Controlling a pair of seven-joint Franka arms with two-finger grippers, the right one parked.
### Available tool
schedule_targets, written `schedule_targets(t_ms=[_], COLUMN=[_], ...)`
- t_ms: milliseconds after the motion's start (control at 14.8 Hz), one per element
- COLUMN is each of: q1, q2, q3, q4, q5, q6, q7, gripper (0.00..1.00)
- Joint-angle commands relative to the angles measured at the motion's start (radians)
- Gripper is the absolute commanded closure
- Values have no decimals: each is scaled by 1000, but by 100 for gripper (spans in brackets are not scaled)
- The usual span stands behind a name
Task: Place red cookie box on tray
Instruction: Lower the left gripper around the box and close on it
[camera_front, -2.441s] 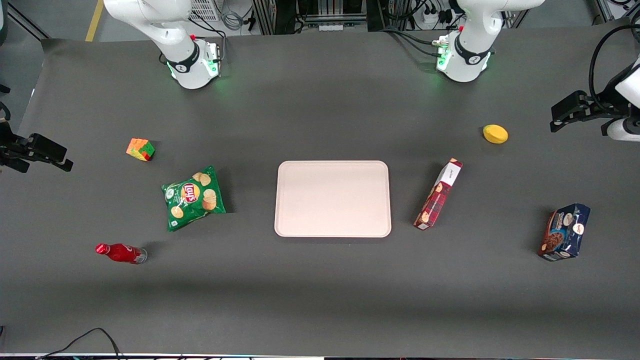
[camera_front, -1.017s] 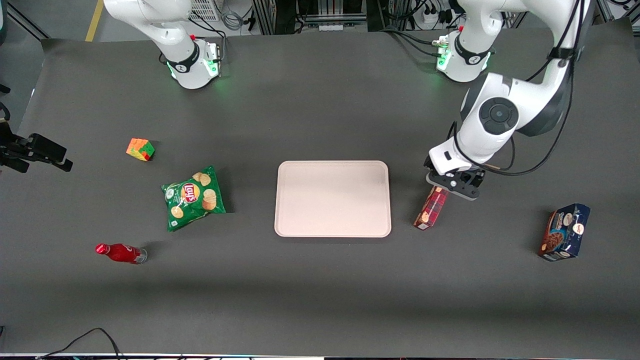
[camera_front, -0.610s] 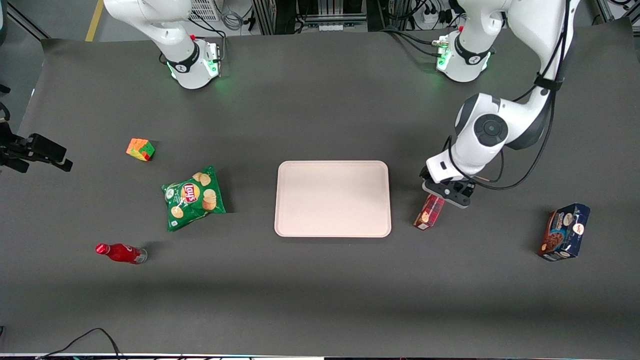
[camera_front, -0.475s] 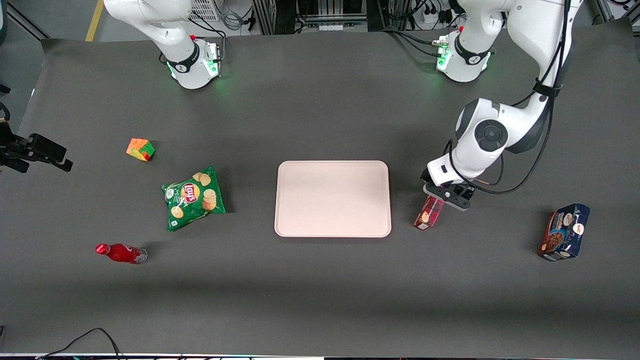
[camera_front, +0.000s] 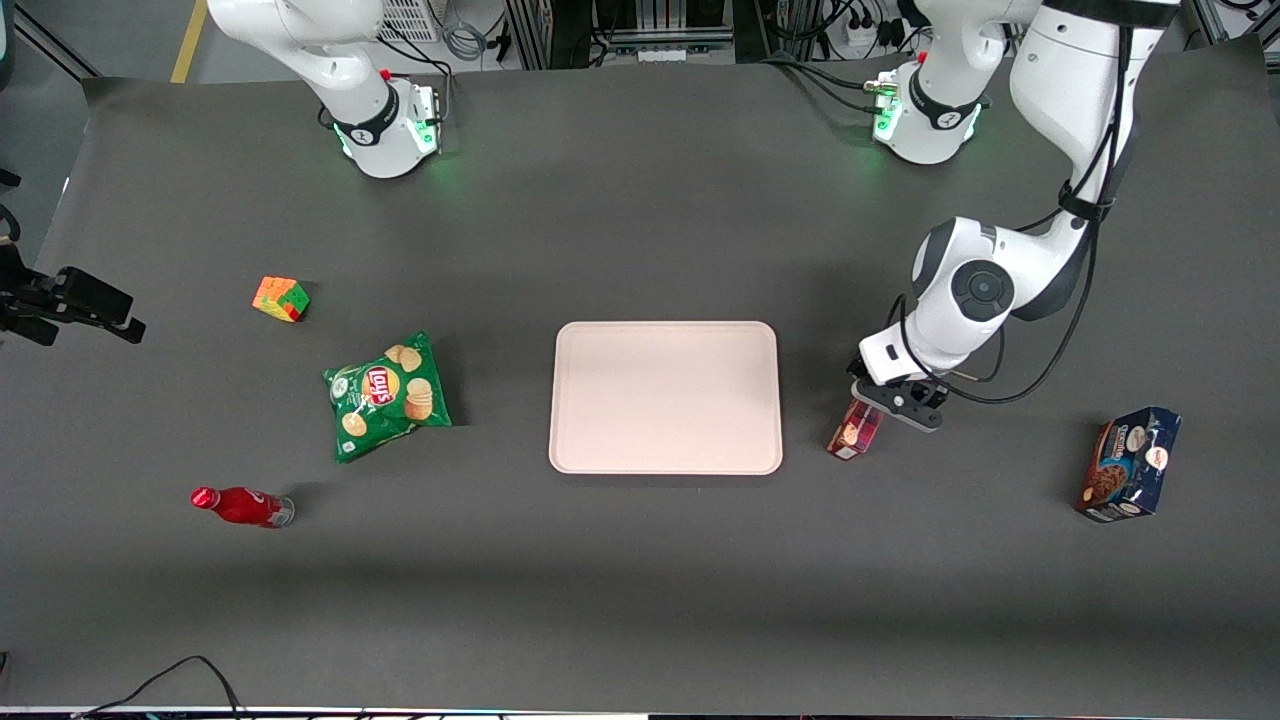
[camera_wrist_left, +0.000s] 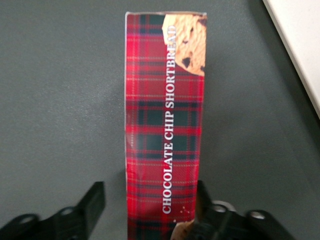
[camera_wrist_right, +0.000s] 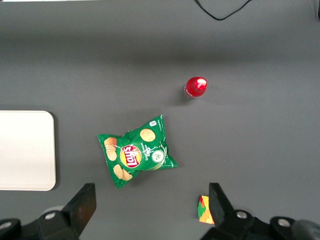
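**Claw down over the tartan carton**

My gripper (camera_front: 893, 404) sits low over the red cookie box (camera_front: 855, 432), right of centre in the front view, covering most of its length so only the near end pokes out. Through my wrist camera the red cookie box (camera_wrist_left: 165, 125) runs straight between my fingers (camera_wrist_left: 90, 207): one finger stands clear of its side with dark mat showing in the gap, the other sits hard against the carton's edge. So I'm spread a bit wider than the box, nothing clamped. The box lies flat on the table (camera_front: 640, 580), just beside the tray (camera_front: 665, 397) but not touching it. The tray's pale edge (camera_wrist_left: 300, 45) also shows at my wrist.
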Motion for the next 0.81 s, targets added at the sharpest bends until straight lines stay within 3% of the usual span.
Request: schedule_targets(t_ms=[0, 271, 407, 746], q1=[-6, -9, -9, -11], q2=[-6, -13, -33, -96], q3=[4, 2, -1, -5], q4=[-3, 2, 18, 210], q5=[8, 2, 2, -4], q6=[-3, -34, -81, -446], q7=[-27, -52, -76, -75], gripper=[51, 79, 100, 100])
